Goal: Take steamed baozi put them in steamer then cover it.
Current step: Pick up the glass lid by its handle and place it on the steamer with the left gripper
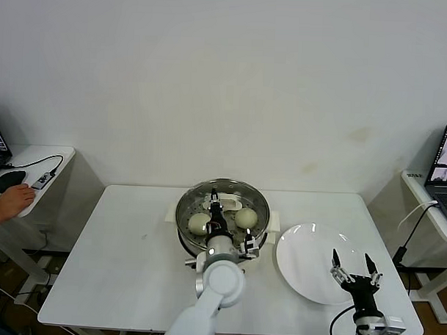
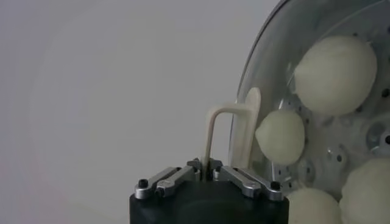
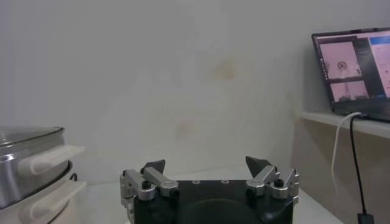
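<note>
Head view: the cover (image 1: pixel 222 208) is seated on the steamer (image 1: pixel 259 229) over the baozi (image 1: pixel 199 224), its handle (image 2: pixel 226 135) pinched by the left gripper (image 2: pixel 207 165) directly above; the right gripper (image 1: pixel 351 264) is held spread over the plate (image 1: pixel 309 248).

Plain white wall (image 1: pixel 226 79); white table (image 1: pixel 117 259) — side desks (image 1: pixel 40 161).

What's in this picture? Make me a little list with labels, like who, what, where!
Buns: the steamed baozi are inside the steamer, seen through the glass.
Lid: the cover sits on the steamer.
Left gripper: over the steamer, shut on the cover's cream handle.
Right gripper: open, above the near edge of the white plate, holding nothing.
Plate: no buns on it.
Table: white, holds the steamer and plate.
</note>
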Tool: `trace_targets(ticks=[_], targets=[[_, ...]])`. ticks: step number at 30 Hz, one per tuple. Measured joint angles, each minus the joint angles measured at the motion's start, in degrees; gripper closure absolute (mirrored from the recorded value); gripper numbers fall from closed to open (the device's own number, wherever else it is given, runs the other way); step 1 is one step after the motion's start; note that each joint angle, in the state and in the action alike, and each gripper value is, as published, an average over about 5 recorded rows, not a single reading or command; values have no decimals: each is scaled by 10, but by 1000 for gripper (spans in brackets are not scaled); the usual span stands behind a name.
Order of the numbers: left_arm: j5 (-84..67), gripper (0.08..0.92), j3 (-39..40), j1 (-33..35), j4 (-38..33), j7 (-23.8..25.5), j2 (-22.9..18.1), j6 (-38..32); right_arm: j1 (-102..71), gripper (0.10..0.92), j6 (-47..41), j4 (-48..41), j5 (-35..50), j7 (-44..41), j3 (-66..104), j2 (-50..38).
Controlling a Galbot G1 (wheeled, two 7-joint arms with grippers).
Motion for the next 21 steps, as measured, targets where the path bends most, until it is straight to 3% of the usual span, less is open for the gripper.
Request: trace_targets(ticks=[10, 13, 21], targets=[[1, 847, 2, 7, 3, -10, 0, 0, 1, 203, 0, 0, 0, 0, 0, 0], [0, 790, 3, 11, 2, -11, 0, 0, 1, 203, 0, -1, 0, 0, -1, 0], [-4, 541, 12, 23, -19, -12, 2, 0, 1, 203, 0, -1, 0, 0, -1, 2]])
